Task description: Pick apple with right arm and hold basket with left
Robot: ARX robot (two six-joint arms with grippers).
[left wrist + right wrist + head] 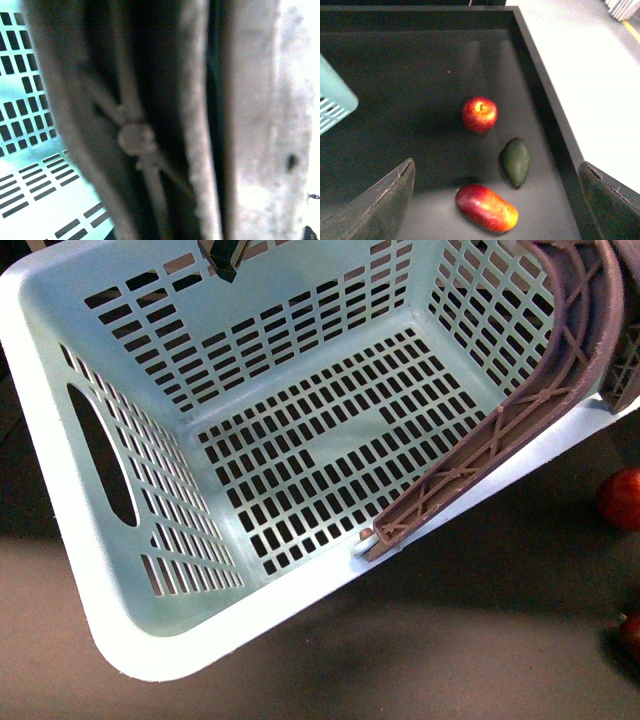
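Observation:
The pale mint-green basket [300, 430] fills the front view, tilted, its brownish-mauve handle [540, 390] lying along the right rim. My left gripper [225, 255] is shut on the basket at its far rim. In the left wrist view the handle [132, 137] is blurred and very close, with slotted basket wall [30, 165] beside it. The round red apple [479, 114] sits on the dark tray floor, also seen as the apple [620, 498] at the right edge. My right gripper [496, 163] hangs open above the tray, short of the apple and holding nothing.
A long red-and-yellow fruit [486, 207] and a dark green avocado-like fruit [515, 161] lie between my right fingers and the apple. The tray's black raised wall [545, 100] runs close on one side. A basket corner [332, 102] reaches into the tray.

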